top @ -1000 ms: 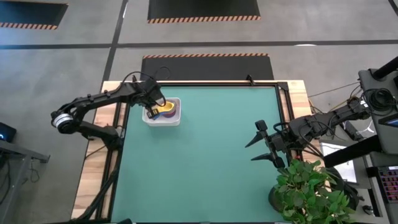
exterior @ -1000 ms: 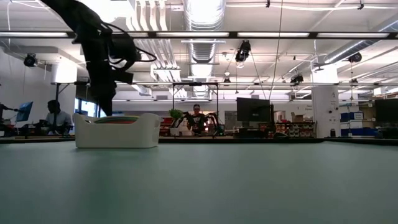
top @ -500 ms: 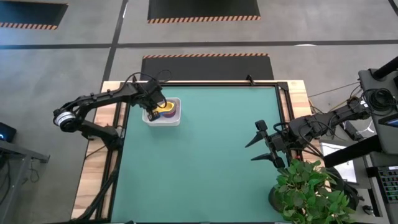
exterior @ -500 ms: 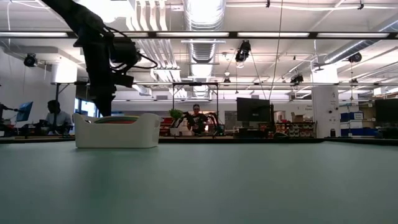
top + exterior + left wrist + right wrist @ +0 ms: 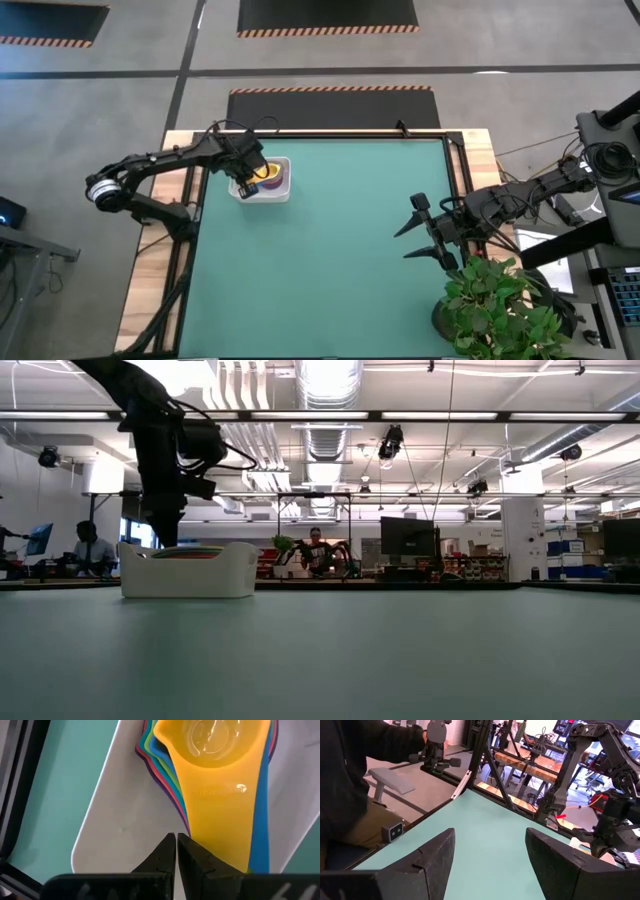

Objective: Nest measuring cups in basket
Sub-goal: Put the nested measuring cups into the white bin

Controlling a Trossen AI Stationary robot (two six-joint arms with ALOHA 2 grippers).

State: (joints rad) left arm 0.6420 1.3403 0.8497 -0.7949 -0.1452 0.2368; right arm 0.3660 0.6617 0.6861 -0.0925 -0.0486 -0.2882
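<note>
The job looks almost finished. The cups (image 5: 215, 780) sit stacked one inside another in the basket (image 5: 262, 190), which stands near the far left corner of the tabletop (image 5: 330, 260). The yellow cup (image 5: 220, 750) is on top, and edges of green, blue, red and purple show beneath it (not every colour can be counted from here). No loose cup shows anywhere on the tabletop, so what remains is probably only for the arm to back away.

The left gripper (image 5: 176, 845) hangs over the basket's near-left part, pointing down just beside the yellow handle, its fingers (image 5: 162, 855) pressed together and holding nothing.

The right gripper (image 5: 490, 855) waits well apart, near the right edge of the tabletop, fingers spread wide and empty.
</note>
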